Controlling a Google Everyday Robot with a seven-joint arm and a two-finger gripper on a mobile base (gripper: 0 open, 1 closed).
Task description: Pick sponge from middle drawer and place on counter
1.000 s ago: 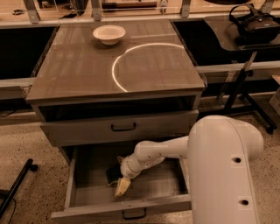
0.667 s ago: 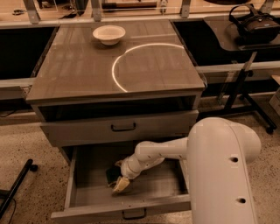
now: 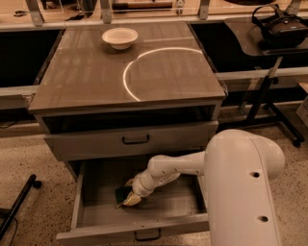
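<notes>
gripper (image 3: 130,198) in middle drawer (image 3: 94,194), bowl (image 3: 120,37) on counter (image 3: 86,77)

Around you lay a speckled beige floor (image 3: 43,163) in dim, warm light. To your right stood a dark side table (image 3: 240,45) on a black stand (image 3: 264,89), with a black headset (image 3: 281,26) on top. A pale rail (image 3: 260,74) ran along both sides, dark recesses above it. Metal brackets (image 3: 33,8) rose along the back. A black bar (image 3: 17,209) lay on the floor at lower left. Your hand (image 3: 130,198) was down inside the open drawer (image 3: 96,190).
</notes>
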